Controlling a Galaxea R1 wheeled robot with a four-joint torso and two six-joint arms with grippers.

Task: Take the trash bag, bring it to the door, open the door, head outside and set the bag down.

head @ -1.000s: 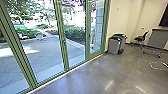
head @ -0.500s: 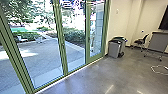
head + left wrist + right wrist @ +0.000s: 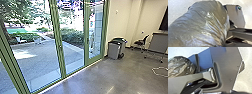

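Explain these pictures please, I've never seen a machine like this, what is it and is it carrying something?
It's a wheeled robot with two arms. The head view looks forward and down from high on it: green-framed glass panels, a paved yard beyond, grey bins by the wall, and a chair and pale cord on the floor.

The other two come from wrist cameras. Both show a shiny trash bag; the wide plate is the robot's own. The bag's folds draw together near the left wrist camera, so it probably hangs from that arm, though the grip itself is unclear.
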